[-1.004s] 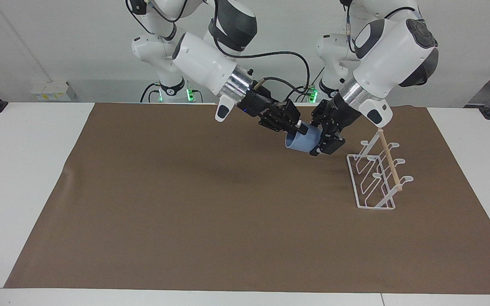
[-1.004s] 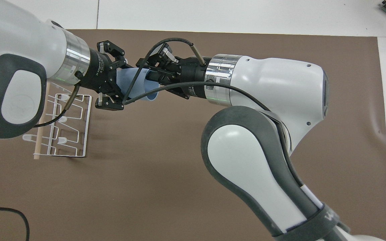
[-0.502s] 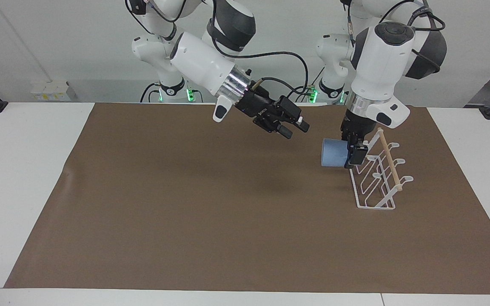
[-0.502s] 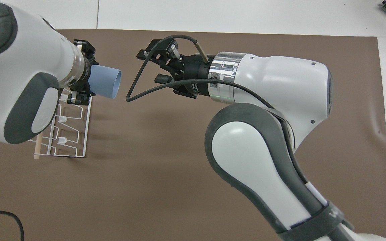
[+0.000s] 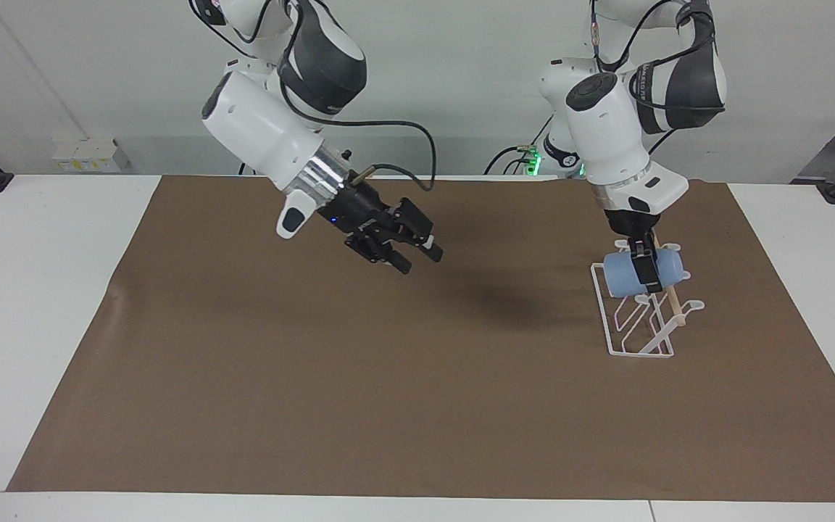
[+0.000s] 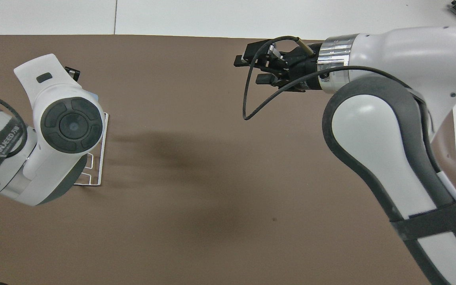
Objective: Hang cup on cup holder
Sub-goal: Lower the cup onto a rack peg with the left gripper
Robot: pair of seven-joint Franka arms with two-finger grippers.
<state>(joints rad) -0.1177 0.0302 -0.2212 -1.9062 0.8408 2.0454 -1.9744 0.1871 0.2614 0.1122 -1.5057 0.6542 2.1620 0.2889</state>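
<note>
Left claw [image 5: 642, 268] around sideways cup [image 5: 624, 274] over cup holder [image 5: 635, 330].

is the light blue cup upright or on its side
On its side: the small light-blue plastic cup lies horizontal over the white wire cup holder, gripped by the left tool.

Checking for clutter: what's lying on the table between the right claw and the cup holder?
Nothing: in the facing view only bare brown mat lies between the right claw and the cup holder.
</note>
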